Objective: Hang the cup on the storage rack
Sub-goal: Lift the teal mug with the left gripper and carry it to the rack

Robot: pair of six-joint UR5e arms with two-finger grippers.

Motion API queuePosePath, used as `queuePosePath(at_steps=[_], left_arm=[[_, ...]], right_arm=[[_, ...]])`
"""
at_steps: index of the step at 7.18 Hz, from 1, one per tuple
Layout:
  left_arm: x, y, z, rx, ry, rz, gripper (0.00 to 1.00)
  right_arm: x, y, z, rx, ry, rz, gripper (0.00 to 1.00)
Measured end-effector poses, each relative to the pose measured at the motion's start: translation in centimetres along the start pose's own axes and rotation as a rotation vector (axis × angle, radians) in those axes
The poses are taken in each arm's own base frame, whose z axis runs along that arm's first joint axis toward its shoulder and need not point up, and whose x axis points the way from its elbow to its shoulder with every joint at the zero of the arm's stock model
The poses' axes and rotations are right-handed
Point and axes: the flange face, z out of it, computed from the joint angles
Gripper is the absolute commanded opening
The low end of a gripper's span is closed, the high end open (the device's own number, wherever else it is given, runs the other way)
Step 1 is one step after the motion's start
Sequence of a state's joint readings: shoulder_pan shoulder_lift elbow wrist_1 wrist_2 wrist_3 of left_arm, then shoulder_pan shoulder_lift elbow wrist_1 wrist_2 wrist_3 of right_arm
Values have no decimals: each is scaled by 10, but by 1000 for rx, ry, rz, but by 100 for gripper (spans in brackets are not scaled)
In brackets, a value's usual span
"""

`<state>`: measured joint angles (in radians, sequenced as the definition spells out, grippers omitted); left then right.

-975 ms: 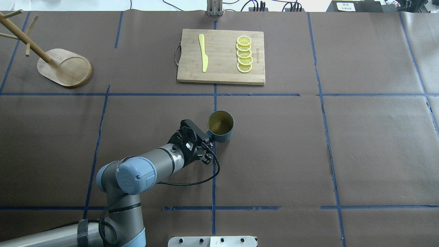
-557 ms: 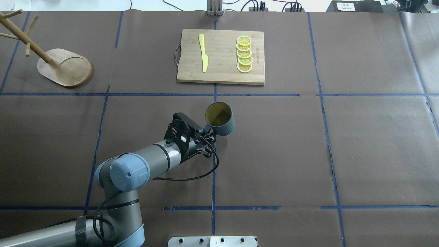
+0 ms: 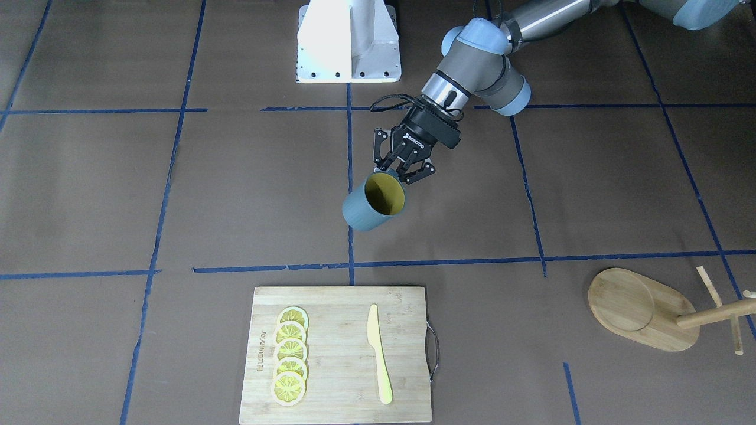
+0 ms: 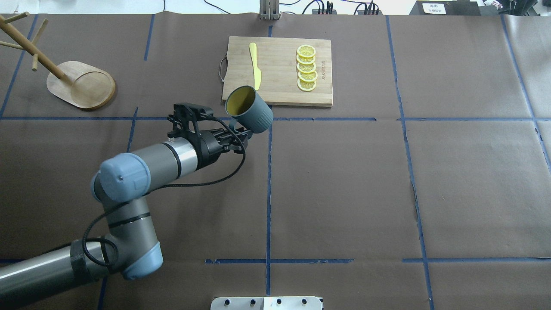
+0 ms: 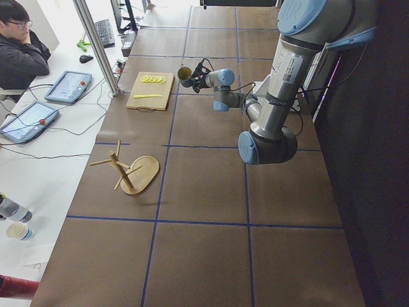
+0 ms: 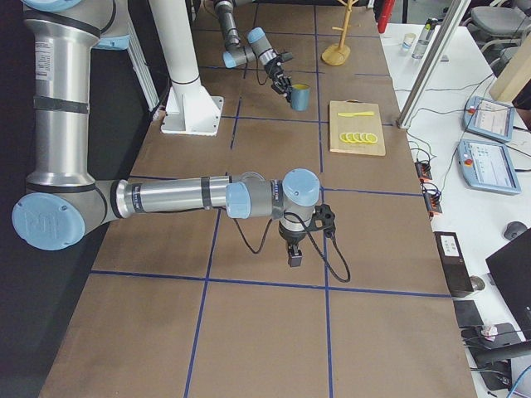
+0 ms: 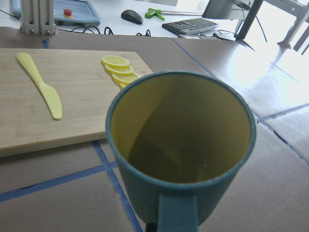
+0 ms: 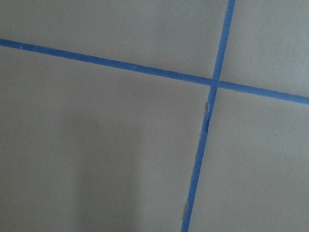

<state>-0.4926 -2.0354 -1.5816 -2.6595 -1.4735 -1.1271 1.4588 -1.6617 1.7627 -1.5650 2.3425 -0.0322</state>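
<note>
The dark teal-grey cup (image 4: 254,113) with a yellow inside hangs tilted in the air, just in front of the cutting board's near left corner. My left gripper (image 4: 234,128) is shut on its small handle; the front view shows the same grip (image 3: 397,172) on the cup (image 3: 373,205). The left wrist view looks into the cup's mouth (image 7: 183,145). The bamboo storage rack (image 4: 82,84) stands at the far left of the table, its oval base and pegs bare (image 3: 641,307). My right gripper (image 6: 295,253) shows only in the exterior right view, low over the table; it is empty, but I cannot tell whether it is open or shut.
A rectangular bamboo cutting board (image 4: 280,86) with a metal handle lies at the far middle. It carries a yellow knife (image 4: 255,64) and a row of lemon slices (image 4: 306,68). Blue tape lines cross the brown table cover.
My left arm has lifted the cup off the table and carried it away from the robot and leftward, to the cutting board's near left corner. The cup now tilts more.
</note>
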Motion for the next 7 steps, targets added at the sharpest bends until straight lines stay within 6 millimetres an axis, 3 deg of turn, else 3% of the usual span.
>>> queuePosePath(at_steps=[3, 5, 7], left_arm=[[-86, -90, -44, -94, -18, -303, 0], [-117, -153, -83, -81, 1, -571, 0], [-135, -195, -117, -61, 46, -831, 0]], right_arm=[[-1, 0, -1, 6, 0, -6, 100], [-2, -1, -2, 9, 1, -10, 100], [-3, -2, -4, 13, 2, -15, 100]])
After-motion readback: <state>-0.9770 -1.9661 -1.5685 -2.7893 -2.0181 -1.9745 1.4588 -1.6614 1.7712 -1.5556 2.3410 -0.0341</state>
